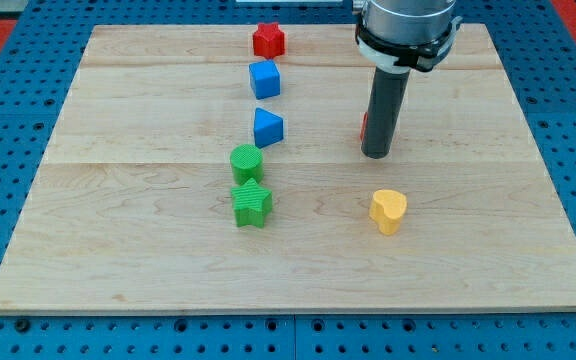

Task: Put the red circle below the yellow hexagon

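rod tip (pixel 375 155) down just in front of red circle (pixel 365 126), mostly hiding it | prob. set to push it far, toward hexagon (hidden) | no gripper fitted, grip state n/a

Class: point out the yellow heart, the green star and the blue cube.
yellow heart (pixel 388 209), camera view, top face.
green star (pixel 252 200), camera view, top face.
blue cube (pixel 264 76), camera view, top face.
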### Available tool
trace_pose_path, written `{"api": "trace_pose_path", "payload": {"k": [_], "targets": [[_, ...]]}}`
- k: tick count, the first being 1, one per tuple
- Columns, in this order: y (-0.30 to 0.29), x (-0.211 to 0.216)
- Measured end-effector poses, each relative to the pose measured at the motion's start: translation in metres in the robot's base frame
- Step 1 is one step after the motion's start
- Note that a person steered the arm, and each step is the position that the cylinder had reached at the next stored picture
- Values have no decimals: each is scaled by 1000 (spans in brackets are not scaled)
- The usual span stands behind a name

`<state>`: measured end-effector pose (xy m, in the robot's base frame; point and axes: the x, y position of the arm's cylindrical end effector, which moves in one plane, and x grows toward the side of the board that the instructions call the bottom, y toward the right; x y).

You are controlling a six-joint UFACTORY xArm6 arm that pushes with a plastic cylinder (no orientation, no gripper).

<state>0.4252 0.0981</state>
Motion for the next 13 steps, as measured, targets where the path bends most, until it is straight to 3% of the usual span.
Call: {"api": "trace_pose_path", "payload": {"k": [2,11,13], "targets": [[-45,-21],[-3,-2],[9,-14]]}}
